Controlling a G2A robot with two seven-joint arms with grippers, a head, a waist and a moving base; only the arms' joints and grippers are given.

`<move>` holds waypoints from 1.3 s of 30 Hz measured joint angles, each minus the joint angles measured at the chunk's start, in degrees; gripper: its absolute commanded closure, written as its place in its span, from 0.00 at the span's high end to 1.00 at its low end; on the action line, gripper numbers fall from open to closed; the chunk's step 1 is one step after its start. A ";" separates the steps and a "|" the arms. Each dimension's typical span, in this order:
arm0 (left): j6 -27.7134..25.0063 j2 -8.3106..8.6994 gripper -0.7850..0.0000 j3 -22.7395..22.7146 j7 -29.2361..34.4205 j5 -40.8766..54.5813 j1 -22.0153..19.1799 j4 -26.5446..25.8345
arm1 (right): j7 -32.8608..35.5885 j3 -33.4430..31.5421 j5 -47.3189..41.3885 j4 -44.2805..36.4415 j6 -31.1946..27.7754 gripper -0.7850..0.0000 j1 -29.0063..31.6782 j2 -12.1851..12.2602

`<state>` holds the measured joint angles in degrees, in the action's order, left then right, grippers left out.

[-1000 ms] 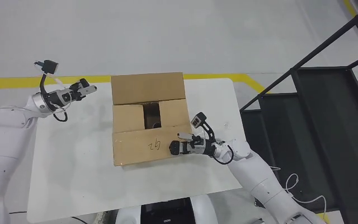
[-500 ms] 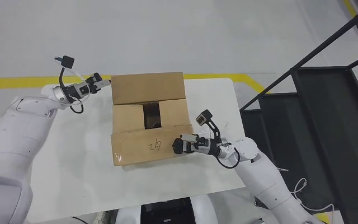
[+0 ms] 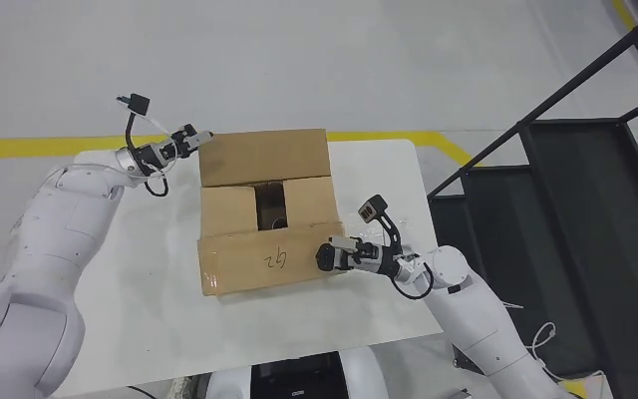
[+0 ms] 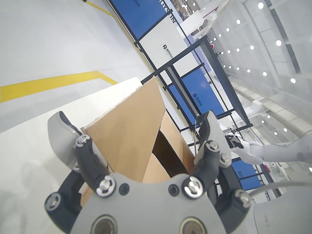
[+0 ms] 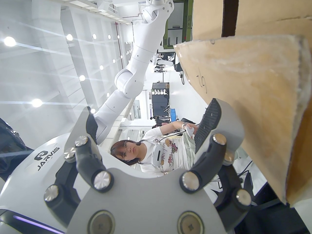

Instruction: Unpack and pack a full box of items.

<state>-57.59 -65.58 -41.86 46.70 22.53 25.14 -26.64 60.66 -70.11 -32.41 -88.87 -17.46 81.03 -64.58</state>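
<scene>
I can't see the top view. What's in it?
A cardboard box sits on a white table, its top flaps partly open. The left gripper is by its far corner, the right gripper by the near flap.

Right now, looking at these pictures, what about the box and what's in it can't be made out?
- Contents of the box: in the top view, the dark gap between the inner flaps leaves the inside in shadow.
- Left wrist view: the raised far flap blocks the inside.
- Right wrist view: the near flap blocks the inside too.
- Whether the right gripper touches the near flap: too small to tell in the top view.
</scene>
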 measured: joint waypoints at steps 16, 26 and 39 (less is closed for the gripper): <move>4.40 8.90 1.00 -0.73 4.43 9.82 6.75 -24.84 | -0.38 2.55 -0.98 1.91 -0.45 1.00 -1.38 -0.44; 14.45 18.29 1.00 -0.03 14.56 16.21 12.61 -43.15 | -2.55 2.80 1.69 1.59 -0.47 1.00 -1.44 -0.38; 25.92 23.01 1.00 -0.10 26.00 17.63 14.45 -47.58 | -5.58 2.18 4.61 0.22 -0.36 1.00 -0.41 -0.10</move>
<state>-31.67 -42.58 -41.96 72.70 40.16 39.59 -74.22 55.08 -67.93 -27.80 -88.66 -17.82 80.62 -64.68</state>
